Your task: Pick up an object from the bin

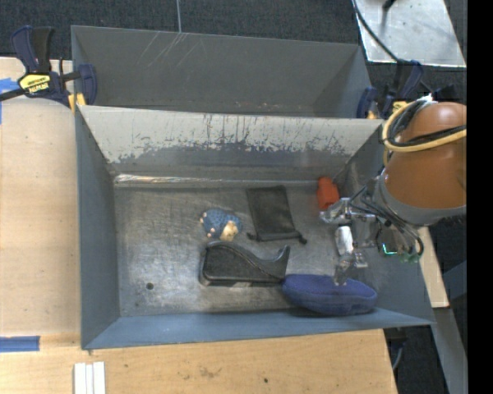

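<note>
My gripper (346,263) hangs at the bin's right side, its metal fingers pointing down just above a dark blue, rounded soft pouch (329,295) that lies against the front right wall. A small white cylindrical thing shows between the fingers. A small orange-red object (327,190) sits behind the gripper near the back right corner.
A black curved tool-like object (242,266) lies in the front middle of the bin. A dark flat square pad (271,211) rests behind it. A small blue and tan lump (220,224) sits left of the pad. The arm's orange dome hangs over the right rim.
</note>
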Controlling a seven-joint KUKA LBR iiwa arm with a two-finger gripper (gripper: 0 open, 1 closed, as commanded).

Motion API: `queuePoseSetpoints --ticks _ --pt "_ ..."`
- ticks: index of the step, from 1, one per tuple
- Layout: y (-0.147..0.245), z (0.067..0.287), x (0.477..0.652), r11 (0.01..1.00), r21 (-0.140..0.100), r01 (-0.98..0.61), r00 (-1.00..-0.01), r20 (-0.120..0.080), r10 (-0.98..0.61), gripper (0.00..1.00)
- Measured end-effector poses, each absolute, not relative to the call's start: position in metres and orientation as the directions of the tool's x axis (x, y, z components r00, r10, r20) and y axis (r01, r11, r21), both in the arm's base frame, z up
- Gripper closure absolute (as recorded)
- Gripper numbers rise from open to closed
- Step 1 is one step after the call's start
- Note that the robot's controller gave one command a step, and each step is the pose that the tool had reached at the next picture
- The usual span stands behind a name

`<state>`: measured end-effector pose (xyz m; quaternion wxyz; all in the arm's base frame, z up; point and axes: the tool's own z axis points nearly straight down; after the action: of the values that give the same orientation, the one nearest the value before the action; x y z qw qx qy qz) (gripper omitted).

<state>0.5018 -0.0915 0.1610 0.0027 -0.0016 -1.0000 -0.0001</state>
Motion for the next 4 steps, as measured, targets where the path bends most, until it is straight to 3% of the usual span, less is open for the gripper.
queuePoseSetpoints --ticks 1,2,4 --pt "0.0094 0.0783 0.5866 0.964 -0.004 -0.267 -0.964 -0.010 -0.267 0.00" --pt "0.0092 0.0817 0.5878 0.964 -0.003 -0.265 -0.964 -0.015 -0.265 1.00" --pt "0.0055 0.0817 0.5910 0.959 -0.001 -0.284 -0.959 -0.011 -0.284 1.00"
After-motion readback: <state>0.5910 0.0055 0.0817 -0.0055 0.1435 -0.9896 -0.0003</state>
